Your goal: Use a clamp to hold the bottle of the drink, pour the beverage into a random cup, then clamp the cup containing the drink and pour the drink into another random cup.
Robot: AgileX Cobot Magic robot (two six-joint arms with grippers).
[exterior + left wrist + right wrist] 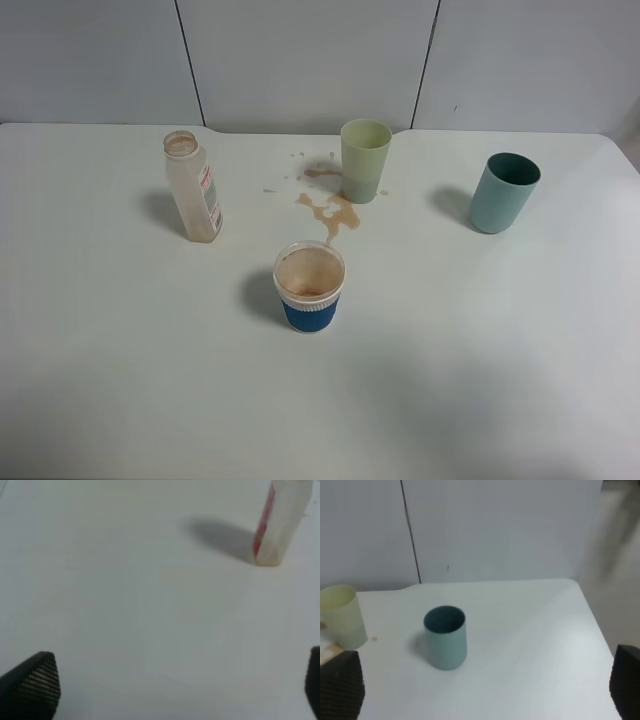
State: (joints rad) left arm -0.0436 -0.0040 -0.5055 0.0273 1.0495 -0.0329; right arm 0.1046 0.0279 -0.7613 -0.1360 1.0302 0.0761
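Bottle (193,187) stands upright and apparently drained at the left of the table (120,380), blue-banded cup (309,287) in the middle shows only a brown film, and the yellow-green tumbler (365,160) sits behind it with spilled beverage (330,211) pooled at its foot. Both clamps are spread wide and hold nothing, left gripper (170,685) short of the bottle, right gripper (485,690) facing the teal cup (445,637). Pouring looks finished, so whichever arm moves next should pull back high, clear of the upright vessels

Spill (330,212) between cup (309,287) and tumbler (364,159)
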